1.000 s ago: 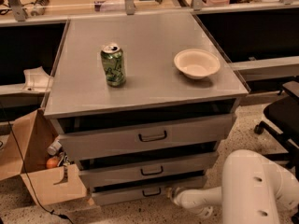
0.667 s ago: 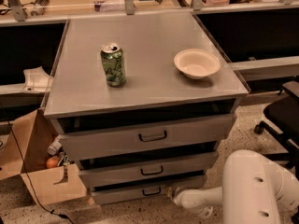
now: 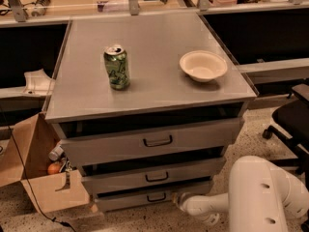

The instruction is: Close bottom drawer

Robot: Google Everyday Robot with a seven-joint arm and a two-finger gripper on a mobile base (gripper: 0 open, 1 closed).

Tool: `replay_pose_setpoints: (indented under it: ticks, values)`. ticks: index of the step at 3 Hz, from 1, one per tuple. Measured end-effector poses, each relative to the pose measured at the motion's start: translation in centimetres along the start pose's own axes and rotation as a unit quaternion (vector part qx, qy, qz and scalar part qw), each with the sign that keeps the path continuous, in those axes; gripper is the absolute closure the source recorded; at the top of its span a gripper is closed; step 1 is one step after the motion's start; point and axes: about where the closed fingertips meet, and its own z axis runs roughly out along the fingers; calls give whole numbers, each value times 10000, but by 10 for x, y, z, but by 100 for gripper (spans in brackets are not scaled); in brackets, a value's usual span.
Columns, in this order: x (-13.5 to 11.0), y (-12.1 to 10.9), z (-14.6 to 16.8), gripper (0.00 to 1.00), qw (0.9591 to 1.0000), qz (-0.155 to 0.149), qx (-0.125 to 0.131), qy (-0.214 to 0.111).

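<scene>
Evidently the step in hand is the push itself: the gripper (image 3: pixel 182 203) sits low at the front of the cabinet (image 3: pixel 145 81), against or just beside the right end of the bottom drawer (image 3: pixel 125 200). Whether it is open or closed I cannot tell. The white arm (image 3: pixel 256 192) reaches in from the cabinet's right front corner, close to the floor.

The bottom drawer is the lowest and narrowest of the three grey fronts in the cabinet, with a small dark loop handle (image 3: pixel 156 197) at its middle. It seems to stand slightly proud of the cabinet body, though how far is hard to judge from this angle. The next move, I'd say, calls for a straight shove inward on the front. Pressing nearer the handle than the corner should keep the drawer from skewing in its runners.

Above it in the cabinet are the middle drawer (image 3: pixel 193 170) and the top drawer (image 3: pixel 96 146), both apparently ajar too. Neither blocks the path. On the cabinet's top stand a green can (image 3: pixel 117 67) and a pale bowl (image 3: pixel 203 65), well apart; a hard bump could rock the can. A cardboard box (image 3: pixel 34 178) leans against the cabinet's left side, and an office chair (image 3: pixel 294 120) stands off to its right, behind the arm.
</scene>
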Motion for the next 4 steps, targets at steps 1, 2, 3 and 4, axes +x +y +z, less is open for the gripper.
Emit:
replay_pose_setpoints:
  ticks: [1, 2, 3, 4]
  values:
    - [0, 0, 0, 100, 10000, 0, 0, 1]
    - [20, -10, -31, 100, 9998, 42, 45, 167]
    - [50, -28, -89, 100, 9991, 294, 127, 283]
    - [67, -32, -101, 83, 9985, 338, 140, 398]
